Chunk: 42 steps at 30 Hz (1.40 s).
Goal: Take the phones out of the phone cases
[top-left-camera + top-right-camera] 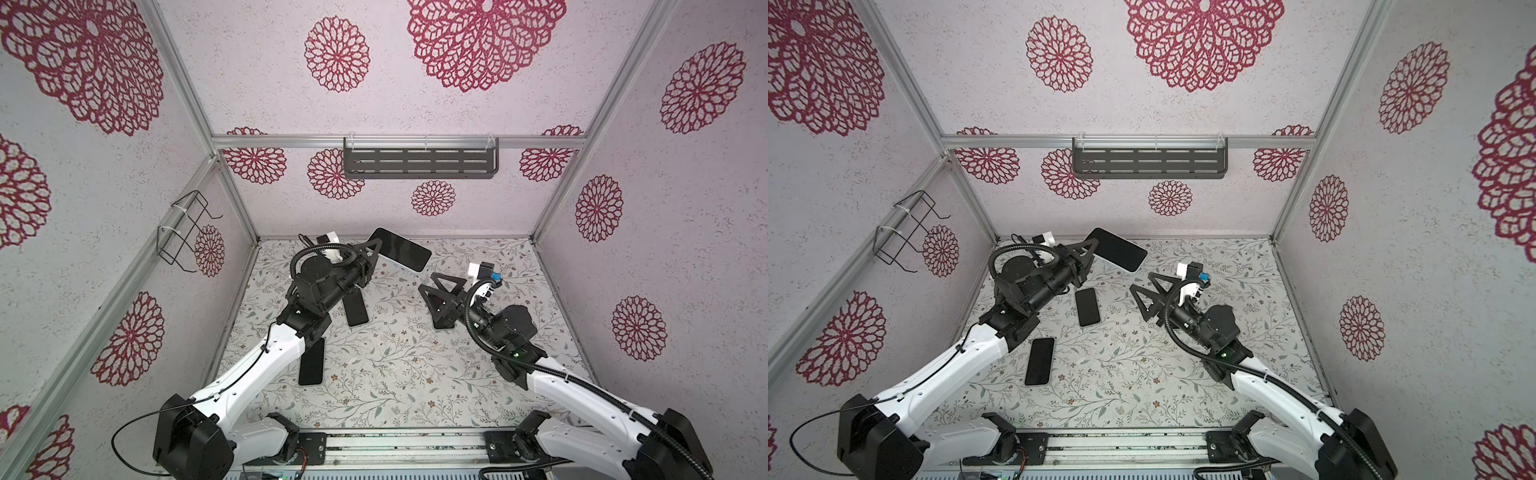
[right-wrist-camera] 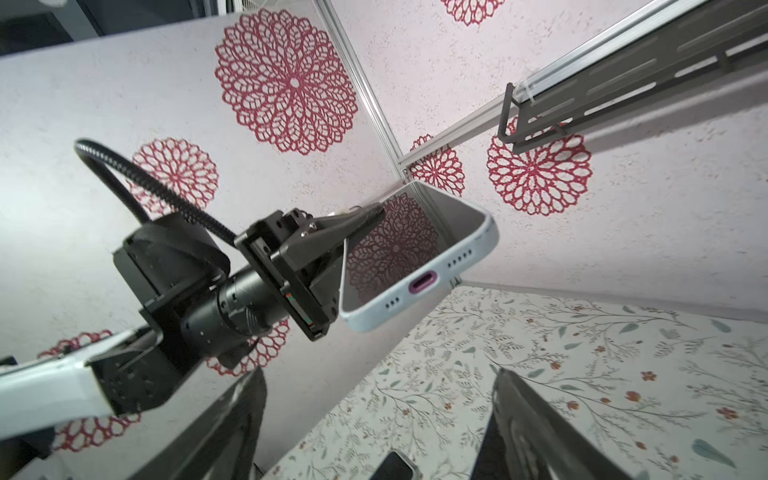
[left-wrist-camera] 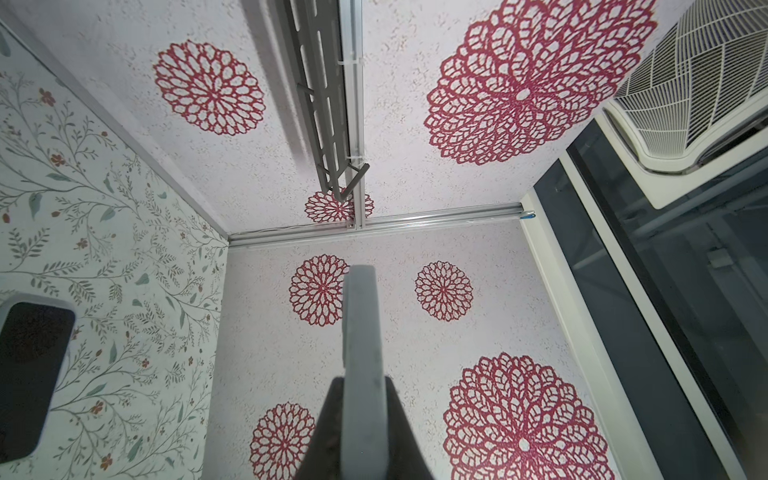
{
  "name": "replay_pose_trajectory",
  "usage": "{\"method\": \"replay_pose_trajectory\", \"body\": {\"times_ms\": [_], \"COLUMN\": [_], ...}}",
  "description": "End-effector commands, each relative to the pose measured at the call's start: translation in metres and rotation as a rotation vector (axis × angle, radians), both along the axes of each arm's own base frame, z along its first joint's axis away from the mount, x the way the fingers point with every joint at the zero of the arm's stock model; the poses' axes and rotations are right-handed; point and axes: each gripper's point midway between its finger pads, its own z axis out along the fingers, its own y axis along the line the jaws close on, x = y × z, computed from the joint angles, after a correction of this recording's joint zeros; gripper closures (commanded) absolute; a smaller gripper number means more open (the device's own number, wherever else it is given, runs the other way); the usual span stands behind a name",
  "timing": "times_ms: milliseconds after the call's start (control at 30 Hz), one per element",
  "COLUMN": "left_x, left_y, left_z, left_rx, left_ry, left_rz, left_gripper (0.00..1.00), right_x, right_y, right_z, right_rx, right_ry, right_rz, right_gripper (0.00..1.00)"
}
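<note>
A phone with a dark glossy screen sits in a pale blue phone case and is held in the air above the back of the floral table. My left gripper is shut on one long edge of the case, which shows edge-on as a grey-blue slab between the fingers. My right gripper stands open a little to the right of the phone and lower, apart from it, with nothing between its fingers.
Three other phones lie screen-up on the table, one below the left wrist, one nearer the front left and one under the right gripper. A grey slotted shelf hangs on the back wall and a wire basket on the left wall.
</note>
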Motion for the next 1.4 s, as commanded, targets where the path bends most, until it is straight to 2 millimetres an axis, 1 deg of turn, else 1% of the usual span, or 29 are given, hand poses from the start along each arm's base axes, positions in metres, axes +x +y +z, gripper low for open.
{"method": "replay_pose_trajectory", "body": {"times_ms": [0, 100, 200, 333, 533, 567, 667, 967, 1067, 1233, 1367], "left_x": [-0.010, -0.012, -0.013, -0.013, -0.012, -0.012, -0.011, -0.011, -0.011, -0.011, -0.010], "left_y": [0.007, 0.008, 0.009, 0.010, 0.011, 0.011, 0.011, 0.008, 0.008, 0.007, 0.007], "left_z": [0.037, 0.038, 0.036, 0.034, 0.034, 0.033, 0.032, 0.033, 0.033, 0.030, 0.030], "left_rx": [-0.048, -0.050, -0.052, -0.050, -0.050, -0.051, -0.053, -0.058, -0.058, -0.056, -0.055], "left_ry": [-0.128, -0.132, -0.132, -0.129, -0.128, -0.127, -0.127, -0.134, -0.137, -0.133, -0.134], "left_rz": [0.015, 0.016, 0.021, 0.024, 0.029, 0.031, 0.031, 0.023, 0.023, 0.020, 0.022], "left_gripper": [1.00, 1.00, 1.00, 1.00, 1.00, 1.00, 1.00, 1.00, 1.00, 1.00, 1.00], "right_x": [-0.009, -0.010, -0.012, -0.012, -0.012, -0.012, -0.012, -0.001, 0.001, 0.000, -0.001], "right_y": [0.002, 0.011, 0.013, 0.011, 0.009, 0.009, 0.008, 0.008, 0.007, 0.009, 0.009], "right_z": [0.044, 0.048, 0.051, 0.051, 0.045, 0.045, 0.044, 0.042, 0.044, 0.048, 0.047], "right_rx": [0.202, 0.250, 0.295, 0.303, 0.296, 0.295, 0.291, 0.302, 0.323, 0.327, 0.339], "right_ry": [0.021, 0.047, 0.052, 0.053, 0.063, 0.062, 0.061, 0.095, 0.098, 0.092, 0.100], "right_rz": [0.145, 0.232, 0.275, 0.269, 0.256, 0.254, 0.248, 0.239, 0.245, 0.264, 0.278], "right_gripper": [0.19, 0.26, 0.35, 0.45, 0.64, 0.65, 0.65, 0.65, 0.65, 0.65, 0.66]}}
